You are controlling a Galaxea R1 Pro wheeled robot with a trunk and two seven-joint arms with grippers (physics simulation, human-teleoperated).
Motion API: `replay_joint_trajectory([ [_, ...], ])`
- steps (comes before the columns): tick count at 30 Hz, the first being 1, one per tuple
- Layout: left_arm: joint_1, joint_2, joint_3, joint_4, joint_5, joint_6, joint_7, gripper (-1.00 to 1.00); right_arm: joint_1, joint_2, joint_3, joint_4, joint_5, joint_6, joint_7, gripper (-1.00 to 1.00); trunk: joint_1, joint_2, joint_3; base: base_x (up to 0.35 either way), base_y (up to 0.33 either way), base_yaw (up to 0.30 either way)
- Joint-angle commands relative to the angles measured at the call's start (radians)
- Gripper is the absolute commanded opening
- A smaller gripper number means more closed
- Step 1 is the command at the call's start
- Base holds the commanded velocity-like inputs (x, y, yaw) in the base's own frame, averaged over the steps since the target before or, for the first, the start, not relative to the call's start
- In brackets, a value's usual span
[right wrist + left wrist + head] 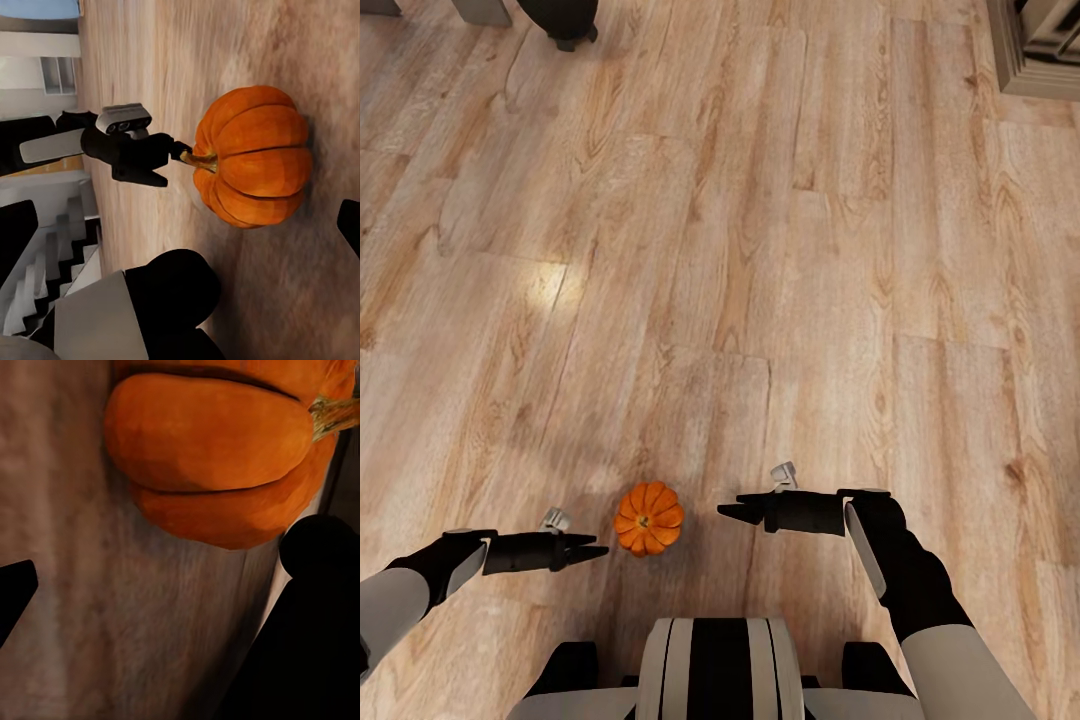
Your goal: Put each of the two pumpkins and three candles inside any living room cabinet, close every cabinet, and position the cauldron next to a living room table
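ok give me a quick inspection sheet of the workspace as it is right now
surface: pale wood plank floor, with a bright glare patch to the robot's left.
job's things: one pumpkin upright on the floor between the two grippers; cauldron partly in frame at the far edge, beside a grey table leg.
clutter: nothing seen.
grippers: left gripper open, tips close beside the pumpkin and level with its stem, whether touching cannot be told; right gripper short of the pumpkin on the other side, holding nothing, jaws unclear.
cables: nothing seen.
surroundings: a framed unit at the far right; stairs in the right wrist view.
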Motion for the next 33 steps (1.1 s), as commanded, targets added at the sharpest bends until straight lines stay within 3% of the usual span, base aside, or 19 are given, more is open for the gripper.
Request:
replay_joint_trajectory([
  [1, 0.000, 0.000, 0.008, 0.000, 0.002, -0.006, 0.001, 1.00, 0.000, 0.000, 0.000, 0.000, 0.000, 0.000, 0.000, 1.00, 0.000, 0.000, 0.000, 0.000, 0.000, 0.000],
  [5, 0.000, 0.000, 0.048, 0.003, 0.006, -0.030, 0.005, 1.00, 0.000, 0.000, 0.000, 0.000, 0.000, 0.000, 0.000, 1.00, 0.000, 0.000, 0.000, 0.000, 0.000, 0.000],
  [8, 0.000, 0.000, 0.059, -0.001, 0.005, -0.036, 0.006, 1.00, 0.000, 0.001, 0.000, 0.000, 0.000, 0.000, 0.000, 1.00, 0.000, 0.000, 0.000, 0.000, 0.000, 0.000],
  [23, -0.003, -0.007, 0.067, -0.008, 0.008, -0.024, 0.005, 1.00, 0.000, 0.000, 0.000, 0.001, 0.000, 0.000, 0.000, 1.00, 0.000, 0.000, 0.000, 0.000, 0.000, 0.000],
  [33, -0.005, -0.011, 0.185, -0.008, 0.009, -0.024, 0.009, 1.00, 0.000, 0.000, 0.000, 0.003, 0.000, 0.000, 0.000, 1.00, 0.000, 0.000, 0.000, 0.000, 0.000, 0.000],
])
